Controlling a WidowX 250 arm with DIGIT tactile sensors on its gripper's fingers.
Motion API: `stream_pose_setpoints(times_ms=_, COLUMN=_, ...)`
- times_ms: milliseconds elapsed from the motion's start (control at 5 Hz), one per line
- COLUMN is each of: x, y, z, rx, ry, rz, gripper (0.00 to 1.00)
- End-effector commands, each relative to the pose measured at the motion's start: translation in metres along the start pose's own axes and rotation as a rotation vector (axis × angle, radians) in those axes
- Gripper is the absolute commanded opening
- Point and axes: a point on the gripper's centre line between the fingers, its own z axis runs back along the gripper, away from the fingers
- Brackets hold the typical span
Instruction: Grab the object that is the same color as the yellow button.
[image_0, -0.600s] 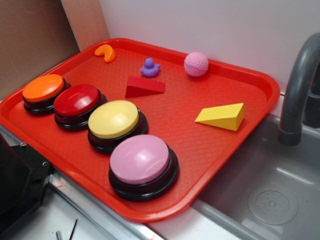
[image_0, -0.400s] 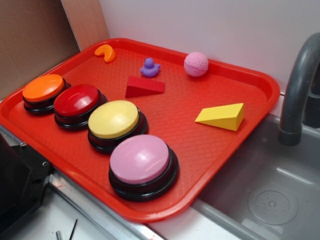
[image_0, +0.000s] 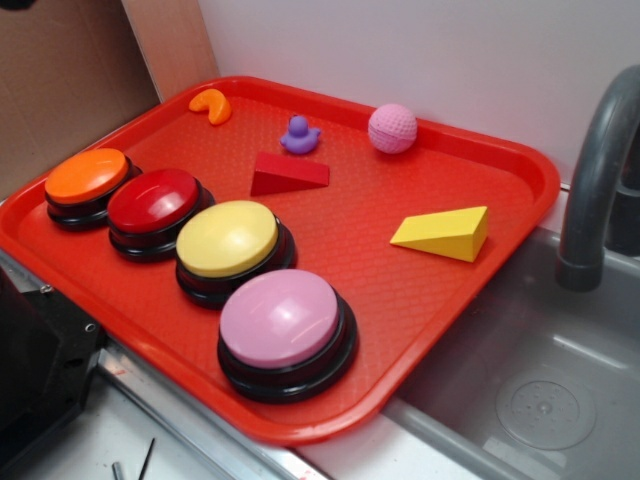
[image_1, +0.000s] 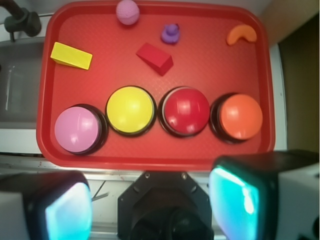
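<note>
1. The yellow wedge (image_0: 445, 233) (image_1: 71, 55) lies flat on the red tray (image_0: 420, 300) (image_1: 210, 80) near its sink-side edge, well apart from everything else on it, thin end toward the buttons.
2. The gripper (image_1: 150, 205) hangs high above the tray's front rim, far from the wedge; its two fingers stand wide apart at the bottom of the wrist view, holding nothing.
3. The step in hand, as I judge it, is the approach: travel over the button row toward the wedge, then descend.
4. A good grasp likely closes across the wedge's two flat parallel sides, near the thick end; the sloped face would let the fingers slip.
5. The yellow button (image_0: 228, 240) (image_1: 130, 110) sets the colour. It sits in a row between the pink button (image_0: 282, 320) (image_1: 78, 129) and the red button (image_0: 155, 203) (image_1: 185, 111), with the orange button (image_0: 88, 178) (image_1: 240, 116) at the end.
6. The red wedge (image_0: 288, 173) (image_1: 156, 58), purple duck (image_0: 298, 136) (image_1: 171, 33), pink ball (image_0: 392, 128) (image_1: 128, 11) and orange crescent (image_0: 211, 105) (image_1: 241, 34) lie toward the back, off the path.
7. The faucet (image_0: 595, 190) stands beside the tray near the wedge; the tray rim there leaves less room on that side.
</note>
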Motion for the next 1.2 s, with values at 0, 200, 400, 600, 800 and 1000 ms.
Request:
stream_pose_setpoints(times_ms=0, x=0.038, y=-0.015, z=-0.026, rx=0.051, ry=-0.077, rz=-0.268, gripper=1.00)
stream_pose_setpoints(times_ms=200, x=0.057, y=-0.024, z=-0.042, rx=0.051, ry=-0.139, rz=-0.387, gripper=1.00)
stream_pose_setpoints(times_ms=400, x=0.075, y=-0.038, z=-0.059, rx=0.072, ry=-0.162, rz=-0.501, gripper=1.00)
stream_pose_setpoints(times_ms=600, x=0.098, y=-0.051, z=-0.081, rx=0.009, ry=-0.154, rz=-0.567, gripper=1.00)
stream_pose_setpoints(times_ms=800, x=0.112, y=-0.066, z=-0.100, rx=-0.035, ry=-0.141, rz=-0.650, gripper=1.00)
stream_pose_setpoints(times_ms=1000, x=0.127, y=-0.083, z=-0.126, rx=-0.068, ry=-0.105, rz=-0.736, gripper=1.00)
